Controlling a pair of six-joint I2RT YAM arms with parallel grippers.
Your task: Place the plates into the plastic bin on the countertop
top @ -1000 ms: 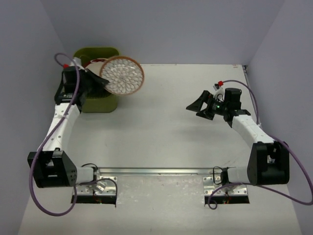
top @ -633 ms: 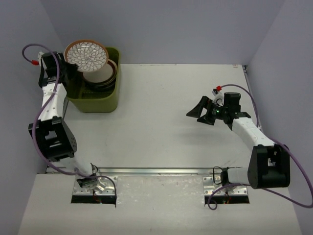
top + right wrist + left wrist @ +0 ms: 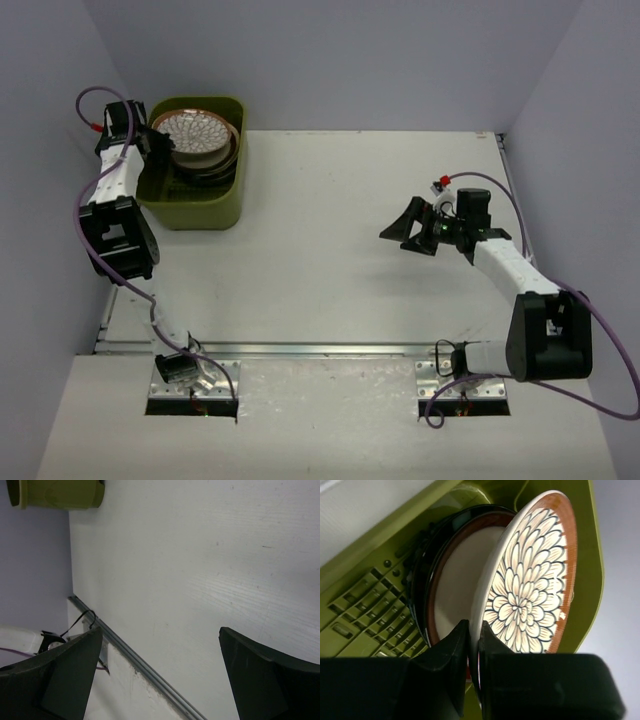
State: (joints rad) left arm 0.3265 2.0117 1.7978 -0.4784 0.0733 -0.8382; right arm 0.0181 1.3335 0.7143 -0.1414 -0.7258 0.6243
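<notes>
**Top view, with wrist views.** The left fingers (image 3: 464, 639), at the upper left of the top view, are clenched on the lower rim of a flower-patterned plate (image 3: 530, 580) with a brown border. This plate is tilted on edge inside the olive plastic bin (image 3: 225, 205), just beside a brown-rimmed plate (image 3: 455, 585) and a dark plate (image 3: 422, 575) behind that. The bin occupies the upper-left corner of the white desk (image 3: 330, 270). The right fingers (image 3: 405, 224), at centre right, are spread wide above the desk and grasp nothing.
</notes>
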